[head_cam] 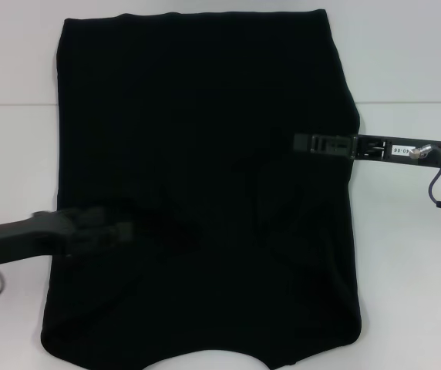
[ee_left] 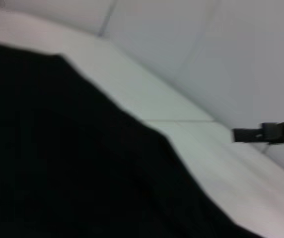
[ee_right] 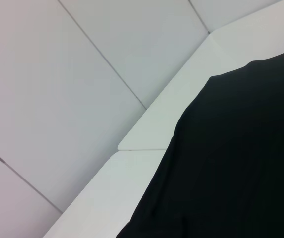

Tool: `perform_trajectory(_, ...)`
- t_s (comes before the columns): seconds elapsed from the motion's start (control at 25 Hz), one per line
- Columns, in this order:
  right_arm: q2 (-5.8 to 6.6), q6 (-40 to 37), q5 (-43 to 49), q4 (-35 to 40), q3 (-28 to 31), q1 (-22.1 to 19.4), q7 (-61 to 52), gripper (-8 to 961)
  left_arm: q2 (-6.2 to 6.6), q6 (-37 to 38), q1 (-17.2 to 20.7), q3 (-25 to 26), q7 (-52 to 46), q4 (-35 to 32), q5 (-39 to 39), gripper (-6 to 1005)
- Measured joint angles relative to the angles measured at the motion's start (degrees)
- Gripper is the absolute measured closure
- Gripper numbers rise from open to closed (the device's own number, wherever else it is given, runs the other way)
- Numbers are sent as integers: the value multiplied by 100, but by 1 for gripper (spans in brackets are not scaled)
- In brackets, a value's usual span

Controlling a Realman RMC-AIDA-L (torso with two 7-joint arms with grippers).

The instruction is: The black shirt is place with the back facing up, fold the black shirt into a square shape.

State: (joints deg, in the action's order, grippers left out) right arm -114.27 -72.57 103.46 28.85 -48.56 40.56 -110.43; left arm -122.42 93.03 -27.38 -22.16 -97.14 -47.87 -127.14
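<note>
Head view shows the black shirt point(head_cam: 197, 177) lying flat on the white tabletop point(head_cam: 405, 270), already narrowed into a tall panel with both sides turned inward; no print is visible. The left pincer point(head_cam: 120, 227) reaches in from the shirt's left edge and sits over the lower-middle cloth; it is blurred against the black fabric, so whether it is spread or pressed together cannot be told. The right pincer point(head_cam: 305, 142) extends from the right edge over the upper-middle cloth; its fingers likewise merge with the shirt, and their state cannot be told. The left wrist view shows the shirt's edge point(ee_left: 147, 129) against the tabletop, with the right pincer point(ee_left: 241, 134) farther off. Handling judgement: the shirt is light, soft and limp, with no stiffness of its own, so it sags and wrinkles when lifted and drags across the tabletop rather than sliding cleanly. Layers may separate if only the top ply is pinched. The best hold is at the two corners of one short edge, pinching all layers together.
</note>
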Motion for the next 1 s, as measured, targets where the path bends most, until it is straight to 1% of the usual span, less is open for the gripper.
perform_trajectory(0.12,1,42,1,12,4,12,3,221,10,131,128,322,-422,-337,-322,166)
perform_trajectory(0.16,1,48,7,18,4,24,3,225,19,258,178,546,-566,-455,-507,166)
perform_trajectory(0.2,4,62,15,28,4,39,4,230,19,258,178,546,-566,-455,-507,166)
perform_trajectory(0.32,13,141,23,28,5,69,20,242,29,393,237,723,-685,-590,-858,167)
perform_trajectory(0.48,68,175,20,15,5,87,18,251,-2,397,252,692,-706,-720,-1308,168)
perform_trajectory(0.56,94,174,8,13,7,92,-6,251,-8,399,229,603,-671,-747,-1396,168)
perform_trajectory(0.68,132,172,-3,8,27,92,-36,252,-20,343,201,313,-603,-874,-1490,169)
perform_trajectory(0.88,150,215,-9,5,88,92,-64,254,-93,10,152,-325,-562,-1159,-1819,169)
perform_trajectory(1.0,151,216,-10,2,136,92,-66,255,-144,-169,145,-621,-520,-1300,-1965,170)
